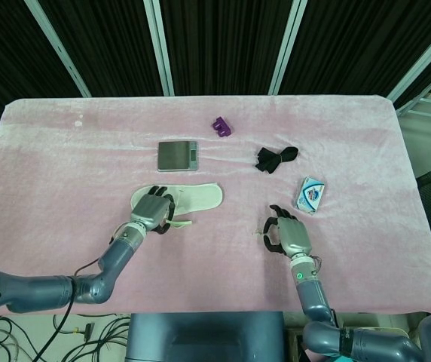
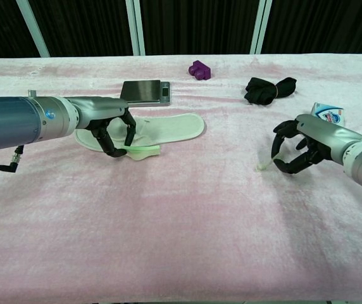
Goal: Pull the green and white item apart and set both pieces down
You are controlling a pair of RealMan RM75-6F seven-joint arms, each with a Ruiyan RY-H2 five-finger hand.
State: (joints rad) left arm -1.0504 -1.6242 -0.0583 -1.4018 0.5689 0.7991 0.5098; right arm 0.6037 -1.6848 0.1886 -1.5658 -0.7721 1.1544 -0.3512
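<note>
Left hand (image 2: 114,130): we see its fingers (image 2: 109,142) curled around the green piece (image 2: 144,150), whose free end lies low on the pink worktop (image 2: 181,215), just in front of the white slipper (image 2: 168,126). Right hand (image 2: 295,152): fingers (image 2: 282,166) curled around the pale piece (image 2: 263,166), whose tip points down and sits at or just above the cloth; we cannot tell if it touches. The two pieces are well apart, so we judge the pull as done and the set-down as the step in hand. Next move, in our judgement: lower each piece flat, open the fingers, lift clear without dragging. The soap box (image 1: 310,194), black strap (image 1: 274,158), scale (image 1: 177,155) and purple block (image 1: 221,126) lie further back, away from both hands.
</note>
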